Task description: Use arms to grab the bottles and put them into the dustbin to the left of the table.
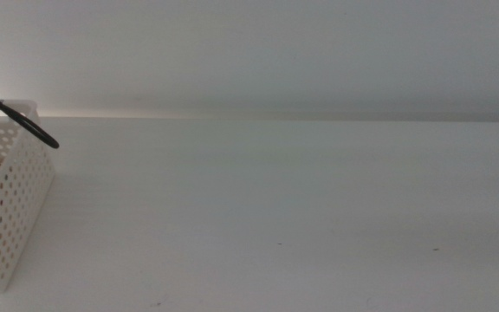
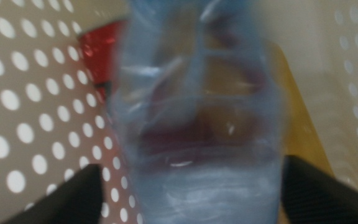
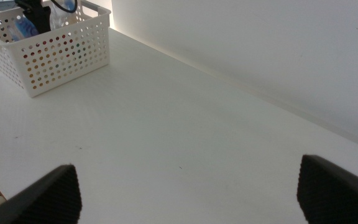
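The left gripper (image 2: 191,186) hangs inside the dustbin (image 2: 23,124), its two dark jaws open on either side of the water bottle (image 2: 197,124), a clear, blue-tinted container that fills the space between them and blurs in the left wrist view. Beyond the bottle, on the bin's floor, lie the red can (image 2: 101,53) and a stretch of orange that appears to be the juice bottle (image 2: 291,106), though it is too blurred to be sure; perforated white walls rise on both sides. In the middle view the dustbin (image 1: 11,208) sits at the far left of the table (image 1: 275,217), with a black cable (image 1: 16,121) slanting across its rim. The right gripper (image 3: 188,193) waits well apart from the bin over bare tabletop, jaws spread wide with nothing between them; its wrist view shows the dustbin (image 3: 55,53) far off beside the wall.
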Tool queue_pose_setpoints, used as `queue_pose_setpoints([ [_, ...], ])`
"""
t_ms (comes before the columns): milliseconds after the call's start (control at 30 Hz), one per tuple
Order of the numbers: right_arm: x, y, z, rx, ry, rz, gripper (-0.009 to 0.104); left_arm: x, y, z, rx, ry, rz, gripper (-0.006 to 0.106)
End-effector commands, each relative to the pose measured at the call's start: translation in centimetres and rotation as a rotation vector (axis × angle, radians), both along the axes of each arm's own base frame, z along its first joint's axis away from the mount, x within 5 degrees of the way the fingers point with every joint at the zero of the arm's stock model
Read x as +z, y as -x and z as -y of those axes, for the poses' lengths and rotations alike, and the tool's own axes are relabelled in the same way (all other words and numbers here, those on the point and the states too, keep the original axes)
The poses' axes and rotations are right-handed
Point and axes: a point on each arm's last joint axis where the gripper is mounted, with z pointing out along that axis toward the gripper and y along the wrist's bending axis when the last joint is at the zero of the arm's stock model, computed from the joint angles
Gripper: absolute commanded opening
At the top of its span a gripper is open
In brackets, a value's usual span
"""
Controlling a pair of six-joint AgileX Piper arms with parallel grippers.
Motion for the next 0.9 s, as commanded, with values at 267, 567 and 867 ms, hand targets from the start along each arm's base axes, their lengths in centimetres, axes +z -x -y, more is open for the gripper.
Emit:
queue_pose_setpoints([
  [267,0.1,0.0,0.0,-0.001,-0.006,0.015,0.093,5.1,2.3,1.2,0.057,-0.017,0.085,0.094],
  [567,0.1,0.0,0.0,-0.006,-0.017,0.006,0.093,13.9,7.6,8.6,0.008,0.019,0.260,0.094],
  [867,0.1,0.0,0.0,-0.006,-0.017,0.006,0.093,19.1,14.9,18.2,-0.215,0.162,0.503,0.094],
])
